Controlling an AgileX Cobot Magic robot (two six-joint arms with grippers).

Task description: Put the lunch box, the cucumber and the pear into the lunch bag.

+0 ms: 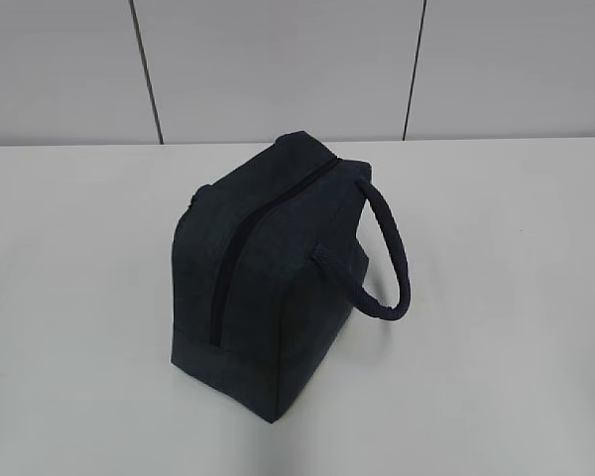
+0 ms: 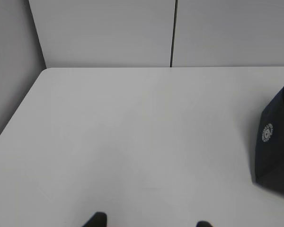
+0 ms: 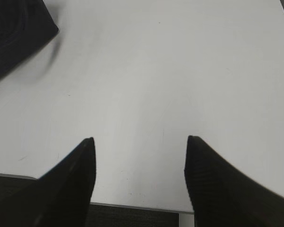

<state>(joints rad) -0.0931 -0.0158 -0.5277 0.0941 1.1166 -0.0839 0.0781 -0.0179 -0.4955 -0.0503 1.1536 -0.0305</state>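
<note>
**Inspector:** Report the position of the lunch bag (image 1: 268, 268).

**Assistant:** It stands upright near the middle of the white table (image 1: 496, 377) in the exterior view. Dark navy fabric, boxy. Its zipper (image 1: 263, 233) runs along the top ridge and down the near end, and appears closed along the length that shows. One thick looped handle (image 1: 387, 263) hangs off the right side of the bag, its lower bend close to the tabletop.

**Inspector:** Any other sighting of the bag?

**Assistant:** Two. The left wrist view catches a side panel at the right edge, bearing a small round white emblem (image 2: 267, 133). The right wrist view shows a dark corner of the bag at top left, resting on the table.

**Inspector:** Left hand?

**Assistant:** The left hand (image 2: 149, 225) shows only as two dark fingertips (image 2: 97, 220) at the bottom edge of its own view. They stand well apart, with bare table between them. Nothing is held. The bag lies well off to its right.

**Inspector:** Right hand?

**Assistant:** The right hand (image 3: 139, 142) is spread wide. Both fingers (image 3: 71, 179) are plainly visible, pointed, with bare table between them. It grips nothing and is clear of the bag.

**Inspector:** Surroundings?

**Assistant:** A pale panelled wall (image 1: 278, 69) with dark vertical seams stands behind the table.
</note>
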